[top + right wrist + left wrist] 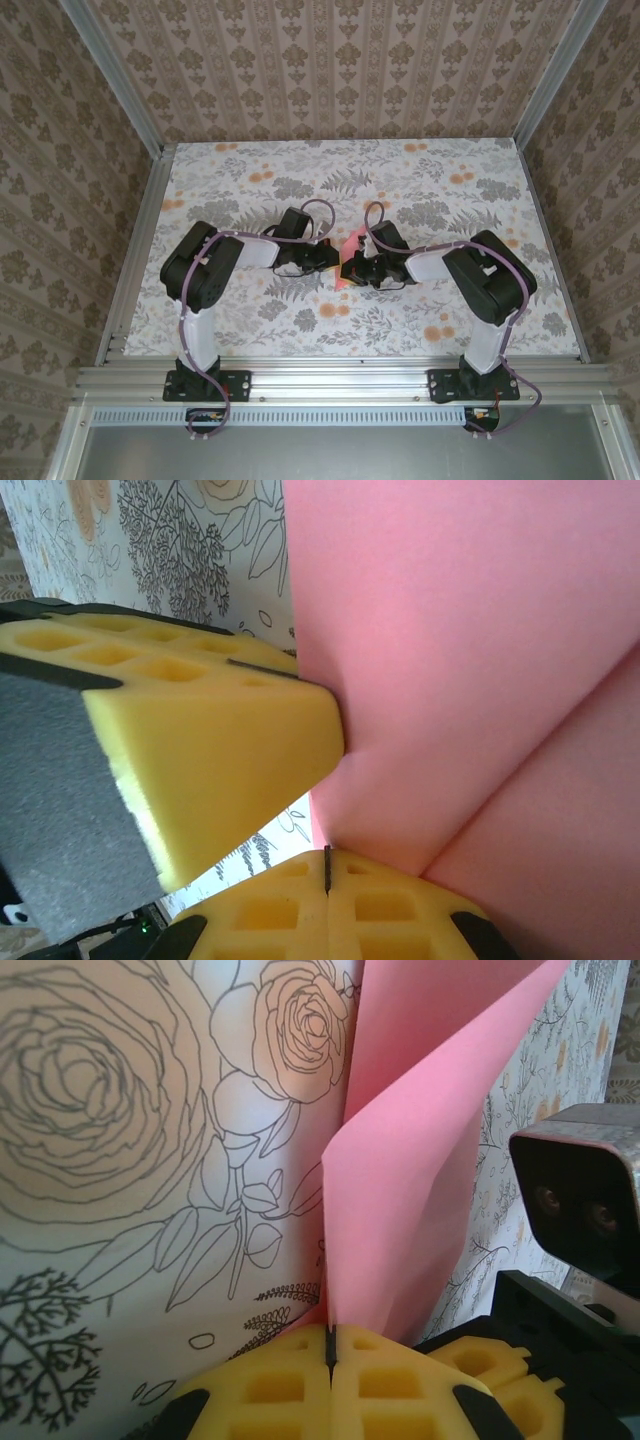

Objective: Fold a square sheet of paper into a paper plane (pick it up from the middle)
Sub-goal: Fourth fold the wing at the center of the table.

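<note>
My left gripper [330,1358] is closed, and the square sheet of paper [410,1210] comes out of the seam between its two yellow pads and stands away from my fingertips, with one crease running in the same direction. My right gripper [327,875] is closed on the same pink sheet, just beside the place where the left one pinches it. From above, the two grippers meet nose to nose near the middle of the table [450,200], so neither arm is nearer; the sheet is between them, and I judge that the next fold depends on this shared pinch along the crease. Much is hidden from me. The edges and corners of the sheet are cut off in both wrist views, and from above my fingers cover most of it. I cannot tell how many folds it has, or whether its lower part touches the table.
</note>
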Motion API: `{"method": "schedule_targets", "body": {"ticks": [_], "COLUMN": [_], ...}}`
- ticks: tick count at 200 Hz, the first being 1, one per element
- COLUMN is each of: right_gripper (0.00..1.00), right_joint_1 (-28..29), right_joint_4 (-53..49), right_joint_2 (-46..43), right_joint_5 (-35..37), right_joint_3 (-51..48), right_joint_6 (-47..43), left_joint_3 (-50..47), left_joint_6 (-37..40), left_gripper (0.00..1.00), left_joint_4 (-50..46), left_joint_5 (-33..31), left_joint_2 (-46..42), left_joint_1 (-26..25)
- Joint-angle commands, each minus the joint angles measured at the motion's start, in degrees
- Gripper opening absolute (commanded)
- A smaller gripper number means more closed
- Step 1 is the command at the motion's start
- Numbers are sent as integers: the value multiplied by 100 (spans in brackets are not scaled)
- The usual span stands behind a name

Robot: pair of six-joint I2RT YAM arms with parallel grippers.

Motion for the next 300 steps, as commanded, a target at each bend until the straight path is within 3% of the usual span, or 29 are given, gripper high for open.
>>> {"method": "schedule_targets", "body": {"ticks": [1,76,188,257,300], "right_gripper": [6,8,7,7,7], "right_joint_1": [43,124,333,349,474], "right_joint_4": [152,126,838,530,694], "right_joint_2": [172,-535,252,-478,-169], "right_joint_5": [92,-10,128,88,131], "right_joint_3": [-89,-316,-377,-471,-440], "right_joint_6": [76,119,475,413,514], "left_joint_3": [98,119,124,133,172], "left_joint_6": [214,311,312,318,328], "left_gripper": [4,4,4,4,4], "left_joint_4": [-295,-476,-477,-492,-525], "left_joint_5": [-138,-174,-176,-177,-174], "left_joint_2": [203,212,247,244,260], "left_joint_1": [42,42,42,42,42]}}
